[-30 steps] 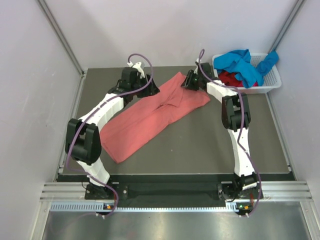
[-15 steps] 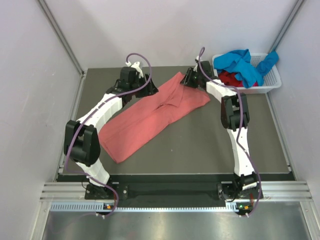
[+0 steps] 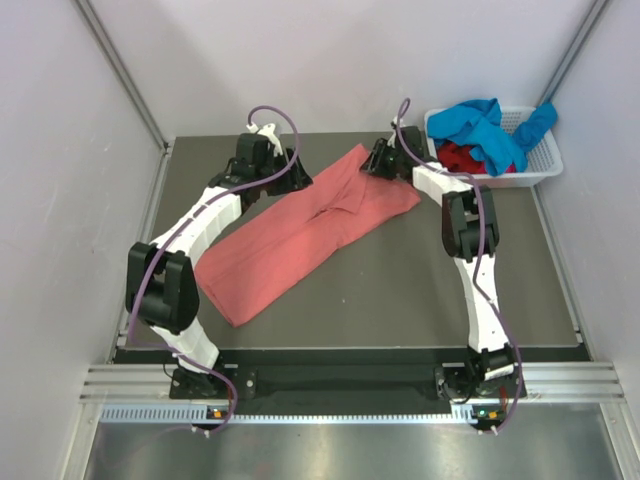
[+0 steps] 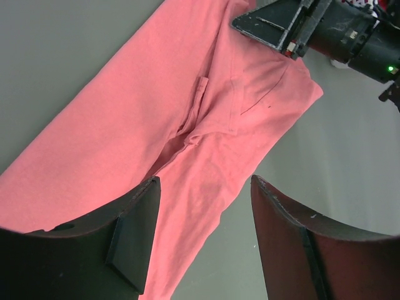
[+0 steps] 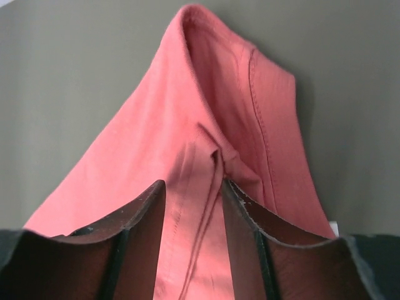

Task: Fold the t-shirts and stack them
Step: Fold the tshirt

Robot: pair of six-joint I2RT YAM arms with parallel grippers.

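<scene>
The salmon-pink t-shirt (image 3: 300, 235) lies spread diagonally on the dark table, from the near left to the far middle. My left gripper (image 3: 297, 180) hovers open over its far left edge; in the left wrist view (image 4: 203, 184) the jaws stand wide apart above the cloth (image 4: 187, 106) and hold nothing. My right gripper (image 3: 372, 160) is at the shirt's far corner. In the right wrist view (image 5: 190, 187) its jaws stand apart, astride a seamed fold of the shirt (image 5: 212, 112). A bright blue shirt (image 3: 487, 125) and a dark red shirt (image 3: 462, 156) lie in the basket.
A white slotted plastic basket (image 3: 545, 168) stands at the far right corner. Pale walls close in the table on the left, back and right. Bare dark table surface (image 3: 420, 290) lies near and right of the pink shirt.
My left gripper has drawn back a little to the left, off the shirt's edge. My right gripper has barely moved. The shirt lies as before.
</scene>
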